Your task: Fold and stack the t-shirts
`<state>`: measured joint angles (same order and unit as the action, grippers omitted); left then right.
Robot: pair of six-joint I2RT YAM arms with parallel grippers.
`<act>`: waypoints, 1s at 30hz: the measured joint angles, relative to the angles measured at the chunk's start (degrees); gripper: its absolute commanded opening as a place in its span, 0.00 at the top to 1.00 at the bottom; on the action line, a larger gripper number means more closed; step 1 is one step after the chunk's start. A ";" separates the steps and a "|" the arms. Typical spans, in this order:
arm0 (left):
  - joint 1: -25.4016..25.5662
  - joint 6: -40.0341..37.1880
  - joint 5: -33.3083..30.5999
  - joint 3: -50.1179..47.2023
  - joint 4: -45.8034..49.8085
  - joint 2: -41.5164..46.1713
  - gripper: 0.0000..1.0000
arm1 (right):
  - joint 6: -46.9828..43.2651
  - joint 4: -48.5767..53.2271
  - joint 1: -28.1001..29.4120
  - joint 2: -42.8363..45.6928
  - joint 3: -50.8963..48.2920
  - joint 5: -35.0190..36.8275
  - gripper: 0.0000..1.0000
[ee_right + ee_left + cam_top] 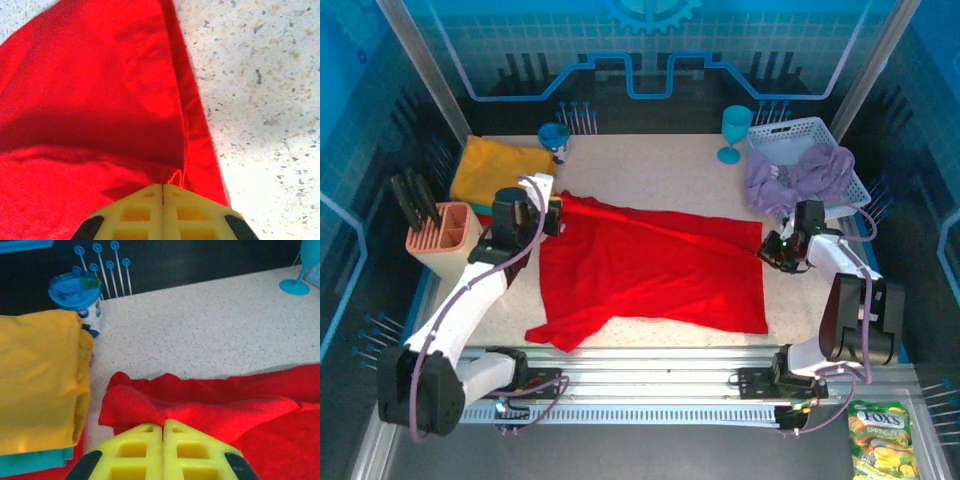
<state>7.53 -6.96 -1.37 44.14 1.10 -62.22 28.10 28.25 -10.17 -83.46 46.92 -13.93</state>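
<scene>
Now we see the red t-shirt [650,270] spread across the middle of the bench [660,170]. Our left gripper [163,422] is clamped tight on its far left corner, and our right gripper [163,186] is closed on its right edge. The mustard t-shirt [500,165] lies folded at the far left corner.

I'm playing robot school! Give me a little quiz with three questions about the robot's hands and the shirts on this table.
1. True or false: the left hand and the right hand are both pinched shut on the red t-shirt.
2. Which colour is the top shirt of the folded pile at the far left corner of the table? A) purple B) mustard-yellow C) white
3. Fill in: the lavender t-shirt lies heaped on the white ____.

Key
1. True.
2. B, the mustard-yellow t-shirt.
3. basket.
</scene>
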 measured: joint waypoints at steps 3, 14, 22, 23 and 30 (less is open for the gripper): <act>0.28 0.61 -1.27 -0.46 0.52 2.64 1.00 | 0.20 -0.50 -0.02 0.00 -0.17 -0.22 1.00; 5.27 1.01 -5.18 -2.73 4.63 4.44 1.00 | 0.20 -1.70 -0.15 -0.44 -1.73 -0.44 1.00; 8.17 1.36 -9.51 -4.90 6.12 5.09 1.00 | 0.24 -2.34 -0.87 -0.50 -1.62 -0.44 1.00; 8.41 1.73 -10.21 -5.33 6.38 5.14 0.98 | 0.24 -2.36 -0.87 -0.50 -1.55 -0.44 1.00; 8.83 5.57 -15.61 -7.69 9.18 5.99 0.56 | 0.24 -2.40 -0.87 -0.52 -1.49 -0.57 0.91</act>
<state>16.36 -1.39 -16.97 36.45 10.28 -56.23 28.34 25.85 -11.05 -83.99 45.43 -14.50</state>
